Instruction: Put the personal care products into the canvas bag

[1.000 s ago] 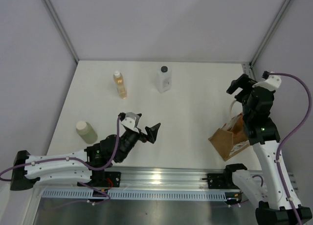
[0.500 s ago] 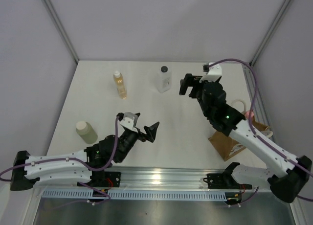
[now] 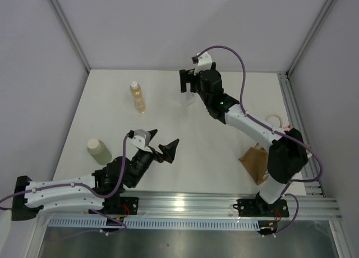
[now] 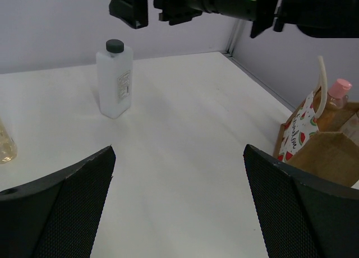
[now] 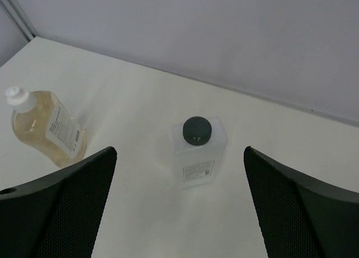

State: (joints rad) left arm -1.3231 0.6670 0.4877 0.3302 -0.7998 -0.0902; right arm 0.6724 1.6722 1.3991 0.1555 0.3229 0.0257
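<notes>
The canvas bag [image 3: 255, 162] sits at four o'clock on the table [image 3: 219, 151], with the pink-capped bottle [image 4: 338, 92] already inside. The right gripper [image 3: 189, 83] has swung away from it and now hangs over the clear black-capped bottle [image 5: 197, 151] at twelve o'clock, jaws spread wide. I'd guess that bottle is the next pick. The left gripper [image 3: 160, 147] waits agape near six. The amber bottle [image 3: 137, 97] at eleven and the green cylinder [image 3: 99, 151] at eight remain out.
</notes>
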